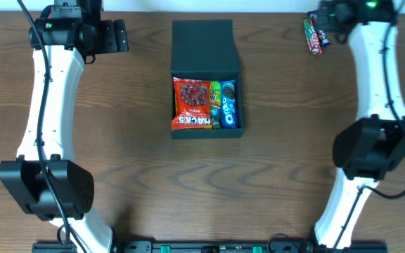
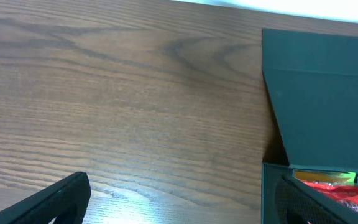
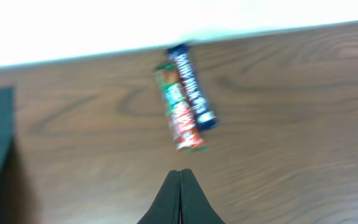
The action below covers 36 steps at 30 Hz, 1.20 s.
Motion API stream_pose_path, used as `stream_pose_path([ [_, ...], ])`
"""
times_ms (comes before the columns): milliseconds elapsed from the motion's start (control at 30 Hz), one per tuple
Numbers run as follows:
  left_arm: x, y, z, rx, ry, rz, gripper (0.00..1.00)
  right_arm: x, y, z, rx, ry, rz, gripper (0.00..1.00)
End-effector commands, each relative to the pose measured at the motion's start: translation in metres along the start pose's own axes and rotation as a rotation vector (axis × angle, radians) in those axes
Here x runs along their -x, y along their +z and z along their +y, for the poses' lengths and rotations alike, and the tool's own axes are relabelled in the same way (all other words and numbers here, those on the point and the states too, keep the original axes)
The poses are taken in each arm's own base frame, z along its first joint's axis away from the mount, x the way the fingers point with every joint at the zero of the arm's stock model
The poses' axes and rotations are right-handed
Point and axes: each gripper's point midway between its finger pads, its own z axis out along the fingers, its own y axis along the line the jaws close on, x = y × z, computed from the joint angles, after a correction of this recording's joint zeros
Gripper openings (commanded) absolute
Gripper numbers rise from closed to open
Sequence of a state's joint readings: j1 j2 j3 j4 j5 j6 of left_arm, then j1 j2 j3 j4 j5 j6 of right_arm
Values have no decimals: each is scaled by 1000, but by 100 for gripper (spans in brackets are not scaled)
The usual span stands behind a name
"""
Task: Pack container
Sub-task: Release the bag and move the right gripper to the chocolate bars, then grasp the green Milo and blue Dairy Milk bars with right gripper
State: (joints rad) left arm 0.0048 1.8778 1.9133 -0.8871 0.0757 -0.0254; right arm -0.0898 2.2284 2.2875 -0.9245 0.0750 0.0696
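Container: matte dark teal-black square cardboard box (image 1: 204, 43) with a hinged flap lid, at mid-table toward the far side, between the two arms; flap thrown back flat, away from the robot.
Contents: red crinkly snack packet (image 1: 192, 103) on the left, slim green packet (image 1: 216, 104) in the middle, blue biscuit packet (image 1: 229, 104) on the right; side by side, covering most of the floor.
Outside the box: red-and-green wrapped bar (image 3: 179, 118) and blue wrapped bar (image 3: 193, 87), touching along their lengths near the far right edge, well apart from the box.
Left claw (image 1: 118, 35): fingers spread wide, empty, near the flap's left side.
Right claw (image 3: 180, 177): fingers pressed together with nothing between, aimed at the two bars, just short of them.
Handling: probably light, stiff in the walls, weakest at the hinge crease; matte card likely grippy; thin walls apt to buckle under a hard pinch.
Where to hold: free edge of the flap for closing; a side wall pinched over the rim for shifting.
Surface: brown wood-grain tabletop (image 1: 118, 154), smooth with slight sheen; box likely to slide if pushed unbraced.
Room: pale blank strip beyond the far table edge; nothing more discernible.
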Motion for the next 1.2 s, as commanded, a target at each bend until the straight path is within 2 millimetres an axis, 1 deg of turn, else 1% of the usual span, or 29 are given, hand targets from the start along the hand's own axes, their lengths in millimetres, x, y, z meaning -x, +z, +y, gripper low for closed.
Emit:
stream_pose_path([
  [0,10,-9,-1,-5,3,-36,95,-11,31,-13,23,-5,35,1],
  [67,10,-9,-1,-5,3,-37,95,-14,48,-21,14,5,36,1],
  [167,10,-9,-1,-5,3,-37,95,-19,74,-21,12,11,34,1],
  [233,10,-9,-1,-5,3,-36,95,-16,98,-20,14,49,-5,1],
  [367,10,-9,-1,-5,3,-36,95,-7,134,-14,46,130,-91,1],
  [433,10,-9,-1,-5,3,-36,95,-11,152,-13,48,144,-106,1],
  [467,10,-9,-1,-5,3,-36,95,-16,159,-13,47,144,-97,5],
  [500,10,-9,-1,-5,3,-36,95,-21,165,-13,45,144,-86,17],
  [567,10,-9,-1,-5,3,-36,95,-31,173,-15,33,144,-64,29],
  [600,10,-9,-1,-5,3,-35,95,-32,175,-17,23,145,-62,38],
  [633,10,-9,-1,-5,3,-34,95,-34,177,-19,13,142,-61,42],
  [667,9,-9,-1,-5,3,-33,95,-34,178,-19,12,133,-64,43],
  [800,10,-9,0,-4,5,-33,95,-32,181,-20,4,88,-77,56],
  [900,9,-9,0,-3,30,-32,95,-31,184,-28,-44,65,-92,57],
  [933,9,-9,0,-1,30,-32,95,-28,184,-31,-55,67,-103,60],
  [1000,9,-9,0,-1,30,-33,95,-25,186,-34,-58,73,-123,62],
  [1167,10,-9,0,0,30,-33,95,-32,199,-33,-45,74,-123,69],
])
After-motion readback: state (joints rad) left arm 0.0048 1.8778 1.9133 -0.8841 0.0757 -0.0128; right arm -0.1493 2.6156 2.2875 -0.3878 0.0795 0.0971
